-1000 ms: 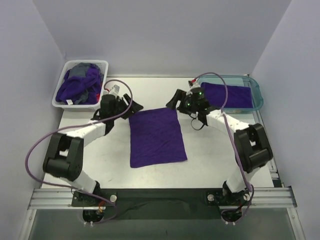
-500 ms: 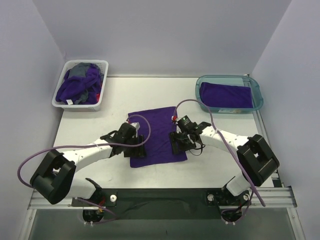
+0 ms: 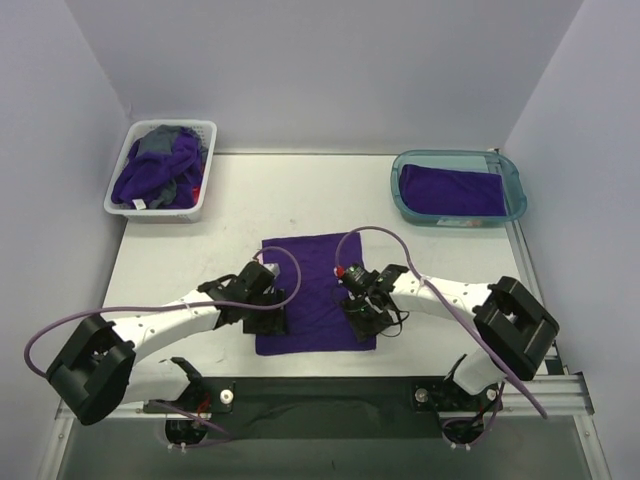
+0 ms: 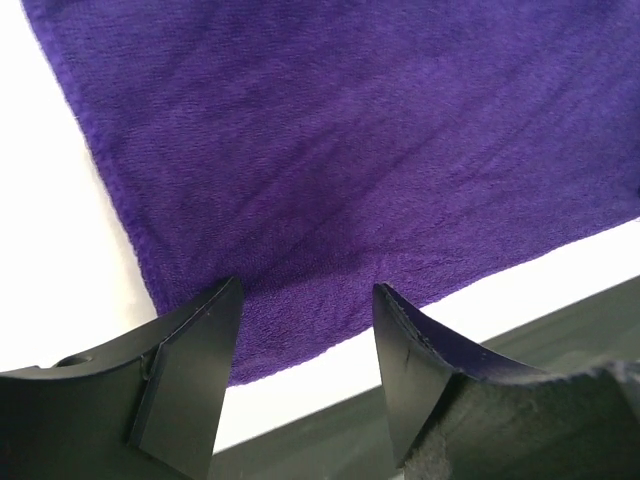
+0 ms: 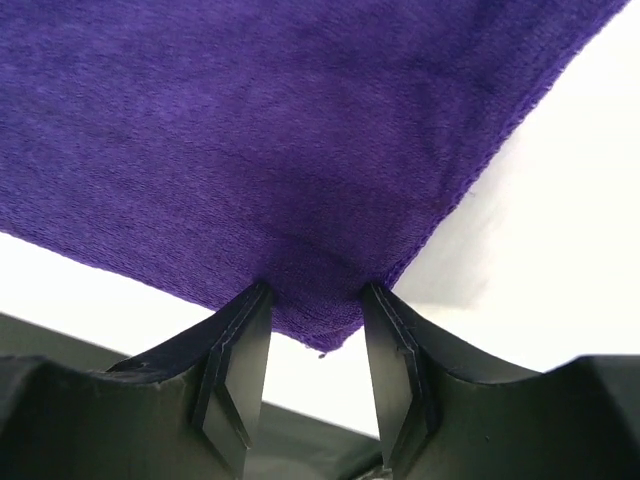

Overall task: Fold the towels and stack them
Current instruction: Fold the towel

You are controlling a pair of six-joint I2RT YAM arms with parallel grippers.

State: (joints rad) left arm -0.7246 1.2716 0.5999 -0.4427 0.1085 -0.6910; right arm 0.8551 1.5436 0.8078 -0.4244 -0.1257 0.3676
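1. One purple towel [image 3: 312, 285] lies flat on the table [image 3: 450, 260], near its front edge.
2. The left gripper [image 4: 305, 300] has its jaws spread wide, with the tips on the towel's near-left corner.
3. The right gripper [image 5: 315, 300] has its jaws apart but narrower, and the near-right corner lies flat between them.
4. One folded purple towel [image 3: 450, 190] lies in the one teal tray [image 3: 460, 221].
5. The one white basket [image 3: 150, 213] holds a heap of towels [image 3: 155, 175]; how many I cannot tell.
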